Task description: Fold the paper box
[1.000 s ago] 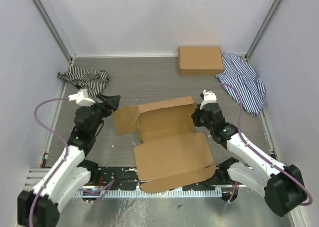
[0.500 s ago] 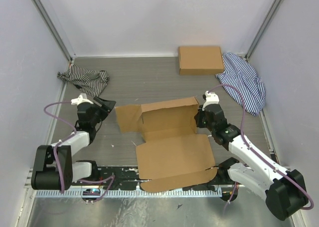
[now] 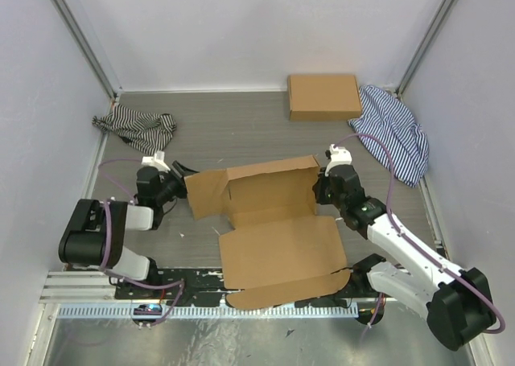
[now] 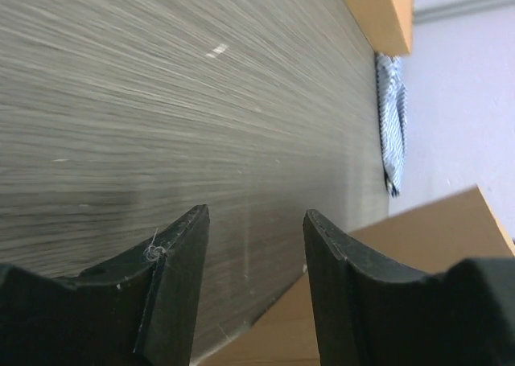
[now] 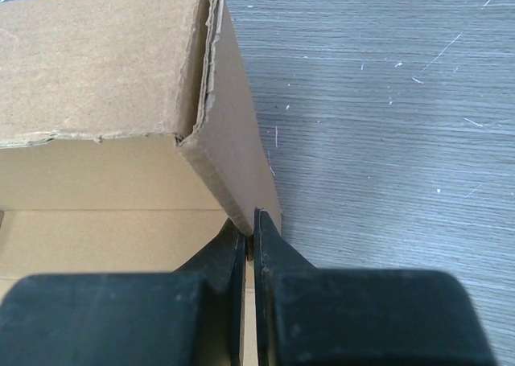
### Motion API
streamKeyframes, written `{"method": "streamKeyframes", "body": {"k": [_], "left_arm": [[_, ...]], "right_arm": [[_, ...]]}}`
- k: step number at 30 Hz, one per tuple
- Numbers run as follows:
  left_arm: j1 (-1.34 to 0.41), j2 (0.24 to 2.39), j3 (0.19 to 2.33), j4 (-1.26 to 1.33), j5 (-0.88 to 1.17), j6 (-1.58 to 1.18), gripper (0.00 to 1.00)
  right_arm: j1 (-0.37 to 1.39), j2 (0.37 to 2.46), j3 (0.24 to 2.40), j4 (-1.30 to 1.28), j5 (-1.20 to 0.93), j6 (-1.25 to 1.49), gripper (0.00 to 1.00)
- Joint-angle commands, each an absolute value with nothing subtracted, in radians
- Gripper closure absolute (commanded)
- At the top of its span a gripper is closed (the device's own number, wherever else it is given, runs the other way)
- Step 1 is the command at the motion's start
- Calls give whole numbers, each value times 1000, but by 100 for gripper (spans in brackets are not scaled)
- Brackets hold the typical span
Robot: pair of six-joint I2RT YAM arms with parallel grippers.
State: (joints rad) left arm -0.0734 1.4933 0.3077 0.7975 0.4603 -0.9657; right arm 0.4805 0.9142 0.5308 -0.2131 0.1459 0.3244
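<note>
Left arm has folded down low; left gripper [image 3: 173,181] sits just beside the left flap, fingers apart, empty. Right gripper [image 5: 248,221] is pinched tight on the right side wall of the plain brown die-cut cardboard paper box [image 3: 273,213], mid-table, lid panel flat toward the bases. Step in hand, likely: raising the side walls. Next calls for lifting the left flap inward. Grey wood-grain table [image 3: 241,133]; beyond it, flat brown cardboard rectangle [image 3: 324,96], two striped cloths [image 3: 137,126], pale walls.

We can read no text, label, brand, number or sign in any view. The paper box [image 3: 278,257] shows us only plain brown cardboard on every face we can see.
</note>
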Motion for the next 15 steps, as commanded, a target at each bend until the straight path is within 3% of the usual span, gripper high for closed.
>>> {"method": "streamKeyframes", "body": {"k": [1,4,11,15], "left_arm": [[-123,1437,250,933,559,-919,43],[-138,1292,198,826,559,-862,43],[-269,744,169,244,398,-683,40],[-332,550,143,153,306,-667,36]], "right_arm": [[472,958,595,-213,120,329,99],[468,995,612,-216,120,320,99],[462,1026,620,-215,111,319,99],[461,1007,607,-194,86,321,99]]}}
